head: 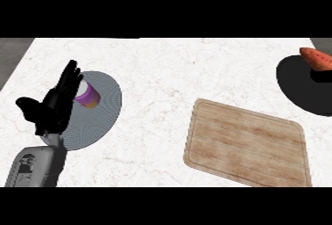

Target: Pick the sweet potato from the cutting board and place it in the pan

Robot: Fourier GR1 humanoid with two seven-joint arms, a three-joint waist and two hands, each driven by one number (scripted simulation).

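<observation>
Sweet potato over the pan, board bare

Nearest me lies the cutting board (246,145) on the white counter (168,70), nothing on it. My left hand (55,105) rests open, fingers straight up, before a grey plate (107,110) with a purple cup (86,96). Farthest right, the sweet potato (318,58) sits at the black pan (301,85); my right hand is barely seen

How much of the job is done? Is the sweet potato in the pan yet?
Almost done. The cutting board is bare, and the sweet potato shows at the upper edge of the black pan, over or in it. The right hand is barely visible, so I can't tell if it has let go. The left hand rests open by a plate.
</observation>
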